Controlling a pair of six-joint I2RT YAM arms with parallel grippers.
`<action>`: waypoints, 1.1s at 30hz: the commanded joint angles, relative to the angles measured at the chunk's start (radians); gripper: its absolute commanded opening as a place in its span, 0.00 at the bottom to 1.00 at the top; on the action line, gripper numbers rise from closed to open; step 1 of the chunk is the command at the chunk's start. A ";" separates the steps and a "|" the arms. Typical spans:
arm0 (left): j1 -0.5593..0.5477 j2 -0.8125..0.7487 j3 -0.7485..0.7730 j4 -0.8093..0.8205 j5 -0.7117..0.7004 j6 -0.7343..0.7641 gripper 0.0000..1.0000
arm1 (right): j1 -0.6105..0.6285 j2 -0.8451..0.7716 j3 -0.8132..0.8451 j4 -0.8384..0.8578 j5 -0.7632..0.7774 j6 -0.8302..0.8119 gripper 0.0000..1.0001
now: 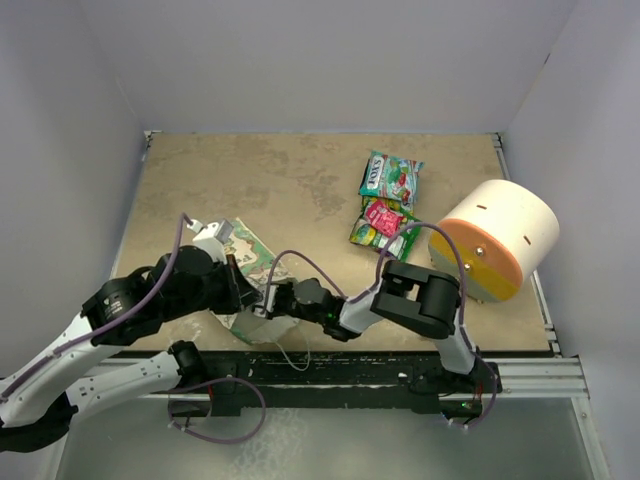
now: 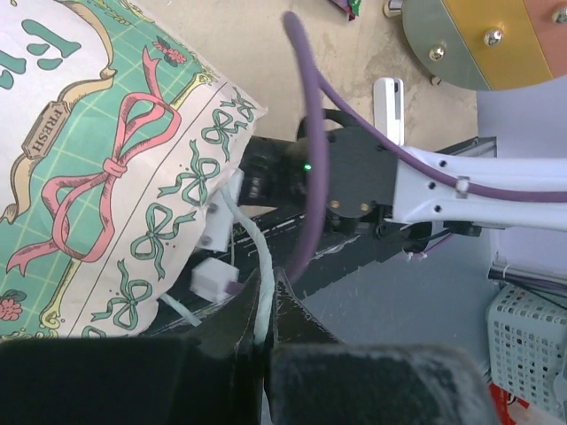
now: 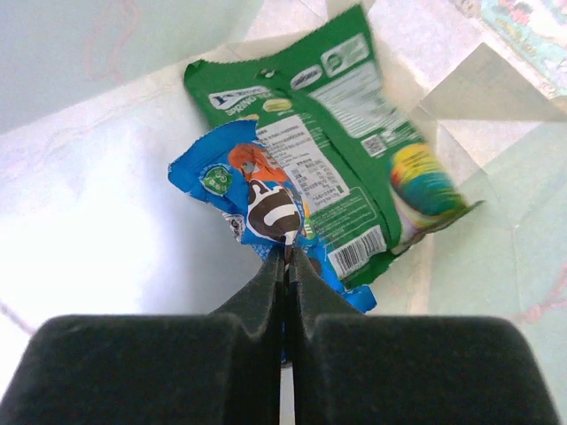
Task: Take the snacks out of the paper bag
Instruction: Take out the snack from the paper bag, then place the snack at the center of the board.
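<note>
The mint-green paper bag (image 1: 252, 250) lies on the table near the front edge, its printed side (image 2: 106, 159) filling the upper left of the left wrist view. My left gripper (image 2: 263, 305) is shut on the bag's white string handle (image 2: 255, 257). My right gripper (image 3: 288, 258) is inside the bag's white interior (image 3: 89, 221), shut on the edge of a blue snack packet (image 3: 252, 190). A green snack packet (image 3: 354, 168) lies beside and partly under the blue one. From above, the right gripper (image 1: 278, 300) reaches into the bag's mouth. Outside the bag lie a green (image 1: 390, 180), a pink (image 1: 384, 215) and a yellow-green snack (image 1: 372, 236).
A big cream cylinder with an orange end (image 1: 495, 240) stands at the right, close to the loose packets. A small white piece is part of the right arm. Grey walls close the table on three sides; a rail (image 1: 530, 375) runs along the front.
</note>
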 commanded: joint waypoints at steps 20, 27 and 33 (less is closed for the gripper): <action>0.002 0.232 0.095 0.162 -0.169 0.041 0.00 | 0.000 -1.032 -0.235 -0.990 -0.267 -0.093 0.00; 0.004 0.301 0.108 0.190 -0.241 0.022 0.00 | -0.003 -1.345 -0.101 -1.388 -0.142 -0.177 0.00; 0.005 0.334 0.109 0.176 -0.255 -0.014 0.00 | -0.016 -1.471 -0.079 -1.387 0.226 -0.113 0.00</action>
